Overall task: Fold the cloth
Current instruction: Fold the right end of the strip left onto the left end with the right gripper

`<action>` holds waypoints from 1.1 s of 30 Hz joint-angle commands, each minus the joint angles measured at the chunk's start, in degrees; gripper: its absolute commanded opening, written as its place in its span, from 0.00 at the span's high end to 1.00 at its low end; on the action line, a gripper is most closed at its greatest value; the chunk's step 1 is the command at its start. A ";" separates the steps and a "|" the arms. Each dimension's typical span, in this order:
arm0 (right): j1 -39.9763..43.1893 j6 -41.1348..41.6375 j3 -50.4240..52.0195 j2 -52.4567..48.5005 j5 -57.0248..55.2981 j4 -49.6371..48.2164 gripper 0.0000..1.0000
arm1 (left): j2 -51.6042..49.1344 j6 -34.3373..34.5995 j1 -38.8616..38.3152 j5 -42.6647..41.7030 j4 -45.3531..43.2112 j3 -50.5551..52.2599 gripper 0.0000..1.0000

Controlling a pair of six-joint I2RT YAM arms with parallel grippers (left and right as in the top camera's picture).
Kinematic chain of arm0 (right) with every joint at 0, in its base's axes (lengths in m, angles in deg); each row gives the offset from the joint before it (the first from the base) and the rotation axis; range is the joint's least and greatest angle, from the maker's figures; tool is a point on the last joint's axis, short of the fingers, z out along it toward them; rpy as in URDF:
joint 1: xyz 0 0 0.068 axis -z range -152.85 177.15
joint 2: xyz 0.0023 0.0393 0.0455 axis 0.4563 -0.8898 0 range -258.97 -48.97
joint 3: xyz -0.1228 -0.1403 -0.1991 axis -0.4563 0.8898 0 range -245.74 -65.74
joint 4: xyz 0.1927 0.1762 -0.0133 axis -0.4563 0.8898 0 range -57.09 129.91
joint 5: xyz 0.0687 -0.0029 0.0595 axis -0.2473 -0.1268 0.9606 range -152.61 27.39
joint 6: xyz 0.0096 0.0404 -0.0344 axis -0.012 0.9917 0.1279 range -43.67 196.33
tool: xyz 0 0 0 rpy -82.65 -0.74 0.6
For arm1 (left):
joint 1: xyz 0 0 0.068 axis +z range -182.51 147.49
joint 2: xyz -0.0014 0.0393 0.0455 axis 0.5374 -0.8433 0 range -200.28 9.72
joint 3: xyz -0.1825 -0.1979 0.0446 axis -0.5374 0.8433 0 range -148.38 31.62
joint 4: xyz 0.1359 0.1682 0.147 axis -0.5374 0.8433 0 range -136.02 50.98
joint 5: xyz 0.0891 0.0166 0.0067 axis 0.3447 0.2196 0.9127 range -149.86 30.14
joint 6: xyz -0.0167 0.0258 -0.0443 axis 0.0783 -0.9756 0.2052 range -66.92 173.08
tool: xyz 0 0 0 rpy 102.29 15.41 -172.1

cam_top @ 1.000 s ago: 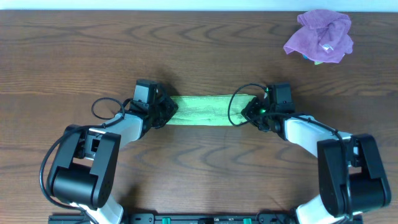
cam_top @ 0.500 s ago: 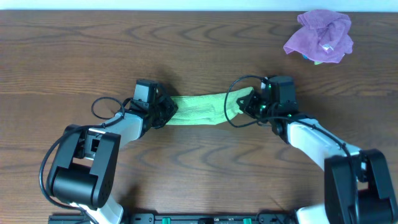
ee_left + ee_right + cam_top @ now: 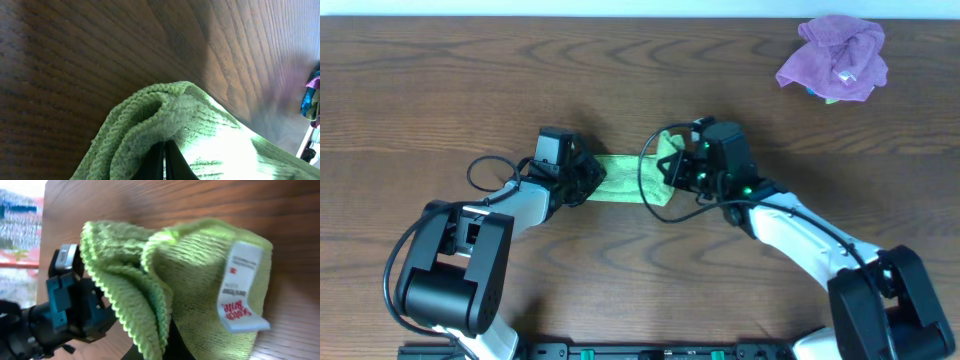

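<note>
Folding, seen overhead: green cloth lies mid-bench, left pincer clamped on its 9 o'clock end, right pincer gripping the raised 3 o'clock end. Left wrist: fabric bunches at 6 o'clock. Right wrist: label faces up. Best to carry it low and land edge on edge.

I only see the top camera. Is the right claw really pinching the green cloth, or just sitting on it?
Observer: Pinching. The right wrist view shows the green cloth bunched into the right gripper, with its looped edge doubled over.
Operator: Is there writing on it?
Observer: Yes, a white tag with print sits at one edge. It is too blurry to read fully.
Operator: And the other claw?
Observer: The left wrist view shows the left gripper shut on a puckered corner of the cloth.
</note>
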State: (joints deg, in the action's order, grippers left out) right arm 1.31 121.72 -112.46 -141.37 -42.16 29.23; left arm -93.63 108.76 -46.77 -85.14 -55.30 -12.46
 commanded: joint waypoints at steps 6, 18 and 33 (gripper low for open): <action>-2.67 -0.92 -3.74 0.42 -3.74 0.02 0.99 | -1.75 -4.00 0.07 -1.53 1.55 -0.02 0.94; -4.52 -1.01 -8.76 -4.28 -2.99 0.46 0.99 | -1.75 -5.99 0.35 -1.84 2.01 -1.16 0.94; -9.05 -3.26 -13.73 -9.07 -2.73 4.13 0.99 | -1.73 -10.64 5.35 -8.52 2.16 -1.20 0.95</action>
State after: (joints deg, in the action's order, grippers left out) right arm -6.74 119.45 -124.90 -149.76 -44.61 33.32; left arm -94.13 100.63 -41.87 -92.24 -53.50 -13.22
